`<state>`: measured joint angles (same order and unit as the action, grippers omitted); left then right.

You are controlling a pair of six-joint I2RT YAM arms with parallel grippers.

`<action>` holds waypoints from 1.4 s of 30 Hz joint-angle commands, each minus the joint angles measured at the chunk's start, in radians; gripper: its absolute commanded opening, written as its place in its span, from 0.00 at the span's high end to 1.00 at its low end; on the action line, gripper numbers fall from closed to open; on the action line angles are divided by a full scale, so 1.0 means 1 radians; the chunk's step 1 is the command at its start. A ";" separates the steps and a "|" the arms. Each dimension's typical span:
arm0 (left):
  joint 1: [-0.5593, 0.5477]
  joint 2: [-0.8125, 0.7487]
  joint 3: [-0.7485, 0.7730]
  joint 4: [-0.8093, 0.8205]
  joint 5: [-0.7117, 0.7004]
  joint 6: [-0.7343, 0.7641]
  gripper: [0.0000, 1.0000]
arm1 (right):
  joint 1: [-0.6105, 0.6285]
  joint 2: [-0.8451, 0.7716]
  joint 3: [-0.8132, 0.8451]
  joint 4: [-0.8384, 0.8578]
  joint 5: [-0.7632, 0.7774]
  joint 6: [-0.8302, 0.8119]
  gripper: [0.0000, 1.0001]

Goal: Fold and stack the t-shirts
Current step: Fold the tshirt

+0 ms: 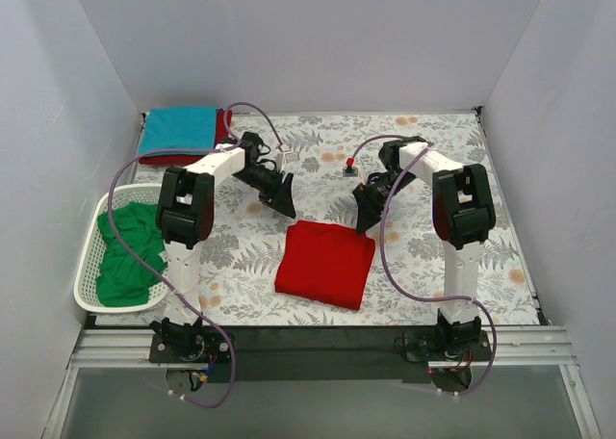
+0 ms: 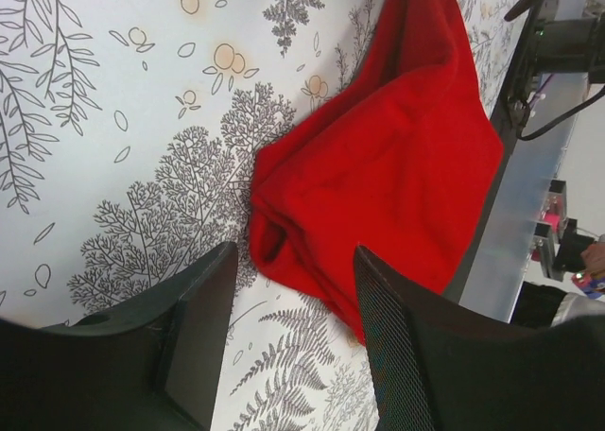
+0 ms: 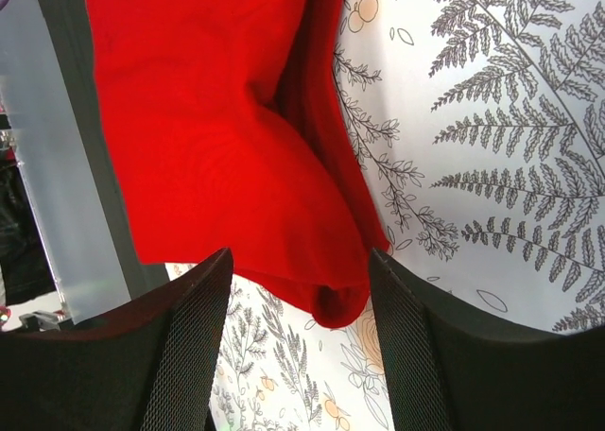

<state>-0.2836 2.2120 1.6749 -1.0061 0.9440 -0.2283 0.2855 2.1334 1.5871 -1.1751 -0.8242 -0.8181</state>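
Four t-shirts, two claws, one basket.
- Bright red t-shirt (image 1: 325,263): folded, flat on counter (image 1: 433,256), just nearward of both claws, between them.
- Left claw (image 1: 284,200): fingers spread, pinching nothing, over shirt's far-left corner.
- Right claw (image 1: 366,216): fingers spread, pinching nothing, over far-right corner.
- Teal t-shirt (image 1: 178,131): atop darker red t-shirt (image 1: 173,159), beyond and left of left claw.
- Green t-shirt (image 1: 130,251): heaped in white basket (image 1: 85,285), left of left claw, well apart.

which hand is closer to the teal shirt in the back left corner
Left. The left hand hangs to the right of the teal shirt, toward the middle; the right hand is farther right again, beyond the left hand.
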 commanded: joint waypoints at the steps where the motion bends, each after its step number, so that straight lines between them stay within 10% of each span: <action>1: -0.003 0.018 0.006 0.052 0.035 -0.075 0.49 | 0.011 0.013 -0.007 0.002 -0.026 -0.019 0.35; 16: -0.054 0.054 0.003 0.080 0.065 -0.088 0.54 | 0.007 -0.004 -0.070 0.000 -0.013 -0.041 0.48; 27: -0.052 0.008 -0.017 0.100 0.090 -0.097 1.00 | -0.008 -0.049 -0.061 -0.004 0.008 -0.032 0.81; 42: 0.004 -0.144 -0.115 0.245 -0.004 -0.218 1.00 | -0.016 -0.112 -0.111 -0.075 0.095 -0.047 0.99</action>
<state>-0.2958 2.1891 1.5768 -0.8093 0.9638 -0.4213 0.2768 2.0571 1.4975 -1.2060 -0.7639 -0.8452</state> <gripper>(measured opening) 0.007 0.031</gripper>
